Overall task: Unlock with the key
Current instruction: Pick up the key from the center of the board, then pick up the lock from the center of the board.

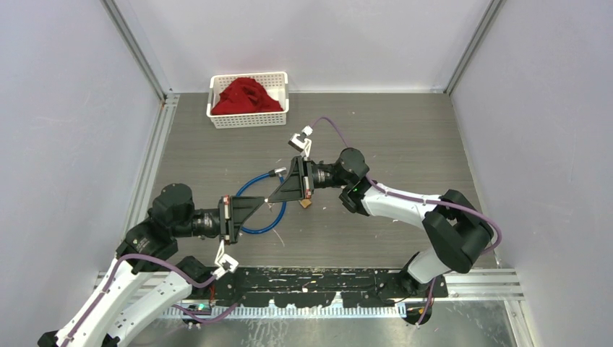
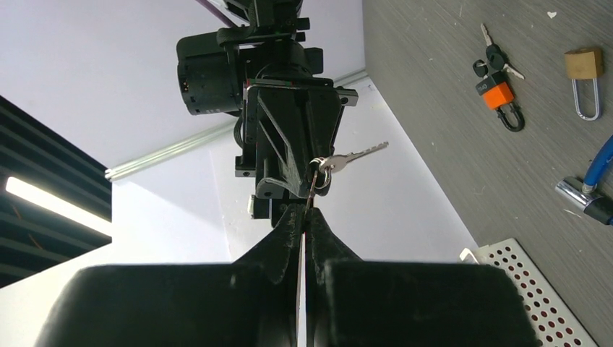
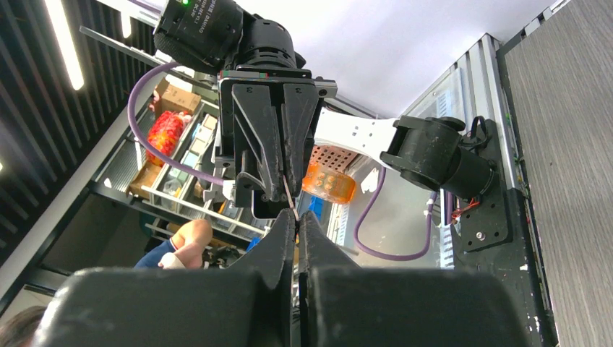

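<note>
My two grippers meet tip to tip above the middle of the table. The left gripper is shut on a thin flat key seen edge-on. A second silver key sticks out sideways from its ring. The right gripper faces it and is shut on the same thin key from the other end. A brass padlock lies on the table below the grippers. An orange and black padlock with its own keys lies beside it.
A blue cable lock loops on the table under the grippers. A white perforated basket holding a red cloth stands at the back left. Grey walls enclose the table on three sides.
</note>
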`<state>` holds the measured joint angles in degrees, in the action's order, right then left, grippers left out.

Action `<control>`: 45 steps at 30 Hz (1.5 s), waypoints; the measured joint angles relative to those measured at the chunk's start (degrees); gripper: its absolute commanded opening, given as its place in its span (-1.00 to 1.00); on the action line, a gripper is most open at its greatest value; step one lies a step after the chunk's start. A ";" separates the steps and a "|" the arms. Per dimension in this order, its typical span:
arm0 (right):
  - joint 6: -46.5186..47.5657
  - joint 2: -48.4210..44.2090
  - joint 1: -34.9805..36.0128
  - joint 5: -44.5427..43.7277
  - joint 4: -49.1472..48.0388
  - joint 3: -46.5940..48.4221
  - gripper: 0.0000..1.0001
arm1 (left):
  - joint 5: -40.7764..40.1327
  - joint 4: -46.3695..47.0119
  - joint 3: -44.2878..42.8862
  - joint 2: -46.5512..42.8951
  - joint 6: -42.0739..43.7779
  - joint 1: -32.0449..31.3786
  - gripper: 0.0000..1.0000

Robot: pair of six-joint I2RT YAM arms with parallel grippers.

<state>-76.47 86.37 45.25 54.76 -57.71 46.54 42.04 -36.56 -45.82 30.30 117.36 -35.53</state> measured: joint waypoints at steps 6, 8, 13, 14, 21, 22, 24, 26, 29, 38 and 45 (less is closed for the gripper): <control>3.10 -0.90 -0.17 -0.26 3.21 0.02 -0.98 | -1.81 -0.39 0.33 -0.04 -0.02 0.00 0.79; 6.40 -2.27 -0.44 -0.31 7.48 0.09 -0.99 | -3.10 -1.68 0.26 -0.02 -0.74 0.00 0.83; 21.33 -7.82 -0.85 -2.49 26.80 4.13 -0.99 | -7.65 -7.61 -2.84 2.67 -14.93 0.00 0.84; 24.65 -9.09 -0.87 -3.28 30.84 5.44 -0.98 | -8.35 -8.57 -4.09 3.82 -19.02 0.00 0.82; 40.15 -13.31 -1.01 -6.40 48.24 10.03 -0.99 | -7.19 -12.92 -11.96 11.02 -43.41 0.00 0.40; 41.59 -13.29 -1.01 -6.91 50.14 10.23 -0.99 | -6.86 -13.00 -12.20 11.39 -45.97 0.00 0.34; 43.98 -13.29 -1.01 -7.63 53.40 10.23 -0.99 | -6.40 -12.39 -12.26 12.22 -53.11 0.00 0.30; 46.34 -13.31 -1.01 -8.83 56.33 10.25 -0.99 | -6.45 -11.72 -12.52 13.31 -60.61 0.00 0.36; 49.48 -13.64 -1.18 -10.93 60.63 10.25 -0.99 | -6.29 -12.59 -15.02 17.27 -69.83 0.00 0.62; 55.25 -16.96 -10.51 -20.90 73.55 9.53 -0.99 | -6.82 -25.79 -23.50 37.33 -64.11 -0.24 0.82; 54.71 -22.32 -20.87 -27.56 80.19 4.87 -0.99 | -11.96 -28.92 -28.20 55.65 -49.79 -3.08 0.83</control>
<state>-21.76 64.05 24.38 27.20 22.48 51.42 30.09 -65.47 -74.02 85.95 67.57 -38.61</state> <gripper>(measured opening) 0.042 0.910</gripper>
